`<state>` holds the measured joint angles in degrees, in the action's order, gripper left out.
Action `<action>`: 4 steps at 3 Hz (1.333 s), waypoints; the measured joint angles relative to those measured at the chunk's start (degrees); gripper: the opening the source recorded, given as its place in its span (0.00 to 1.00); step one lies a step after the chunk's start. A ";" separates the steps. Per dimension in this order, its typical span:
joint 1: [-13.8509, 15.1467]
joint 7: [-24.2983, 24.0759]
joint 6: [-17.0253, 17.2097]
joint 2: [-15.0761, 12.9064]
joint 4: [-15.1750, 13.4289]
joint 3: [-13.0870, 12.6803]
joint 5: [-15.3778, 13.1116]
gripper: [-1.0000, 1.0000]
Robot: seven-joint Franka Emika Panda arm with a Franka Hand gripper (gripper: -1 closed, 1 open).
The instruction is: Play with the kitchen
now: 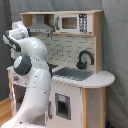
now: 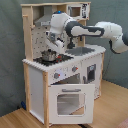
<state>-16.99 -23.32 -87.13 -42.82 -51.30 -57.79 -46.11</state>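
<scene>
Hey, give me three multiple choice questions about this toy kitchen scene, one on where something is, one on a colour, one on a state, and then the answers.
1. Where does the metal pot stand?
A. on the stovetop
B. in the sink
C. on the floor

2. What colour is the faucet?
A. white
B. red
C. black

3. How is the oven door in the second exterior view?
A. taken off
B. ajar, swung out from the kitchen
C. flush and shut

Answers: 1 A, the pot sits on the black top under the gripper. 2 C, it arches dark over the basin. 3 B, its windowed panel stands out from the cabinet front.
</scene>
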 joint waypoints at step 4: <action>-6.57 2.02 17.27 9.08 0.91 -0.55 -12.29 1.00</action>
<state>-23.56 -21.30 -69.86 -33.73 -50.38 -58.35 -58.40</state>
